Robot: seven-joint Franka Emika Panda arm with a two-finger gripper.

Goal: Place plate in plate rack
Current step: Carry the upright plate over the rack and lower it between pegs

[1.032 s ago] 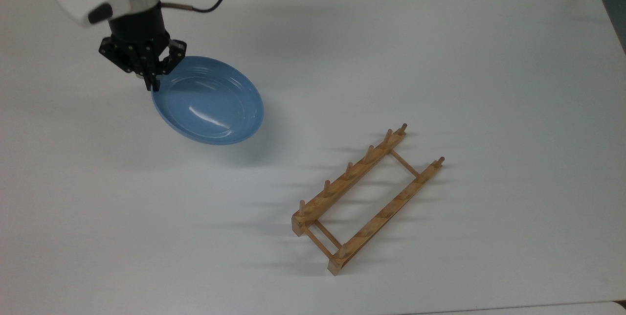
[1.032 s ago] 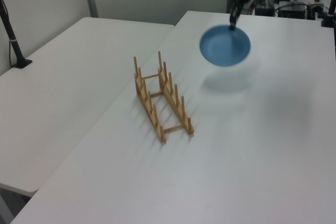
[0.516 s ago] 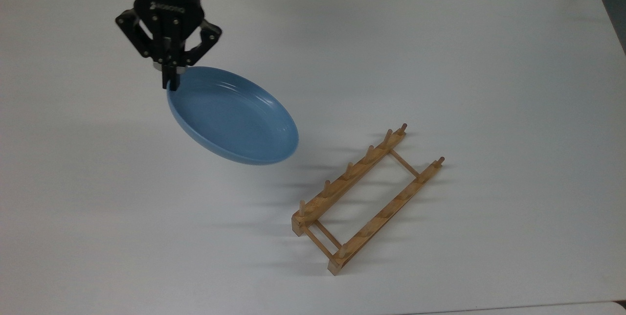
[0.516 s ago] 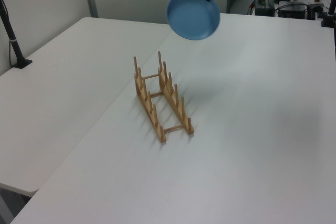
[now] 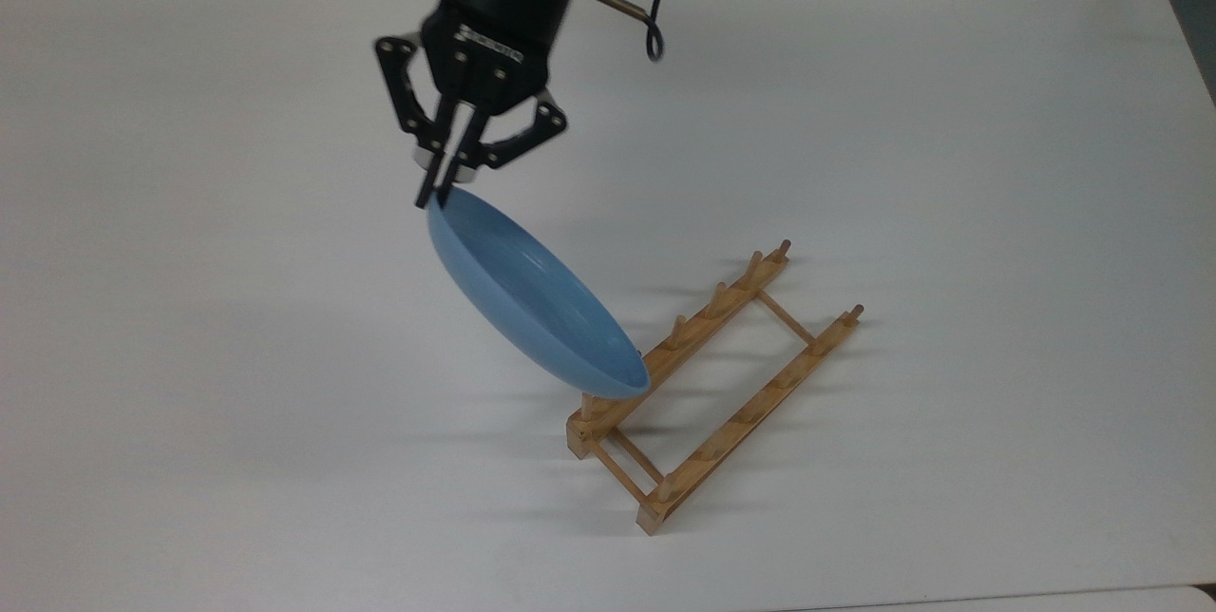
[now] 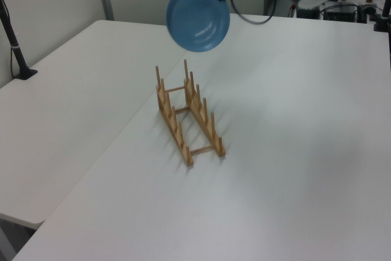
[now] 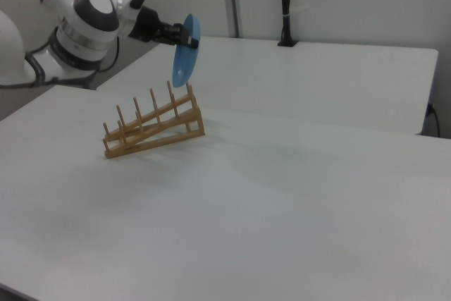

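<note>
Top view showed your gripper [image 5: 439, 195] clamped on the plate [image 5: 532, 303] rim, the plate rack [image 5: 712, 384] lying toward 4 o'clock.

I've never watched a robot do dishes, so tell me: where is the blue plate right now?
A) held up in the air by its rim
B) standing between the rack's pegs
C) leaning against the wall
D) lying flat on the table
A: the gripper pinches the plate by its rim, tilted on edge above the plate rack, clear of its pegs.

plate [image 5: 532, 298] hangs tilted above the plate rack [image 5: 714, 384] on the table [image 5: 950, 165].
</note>
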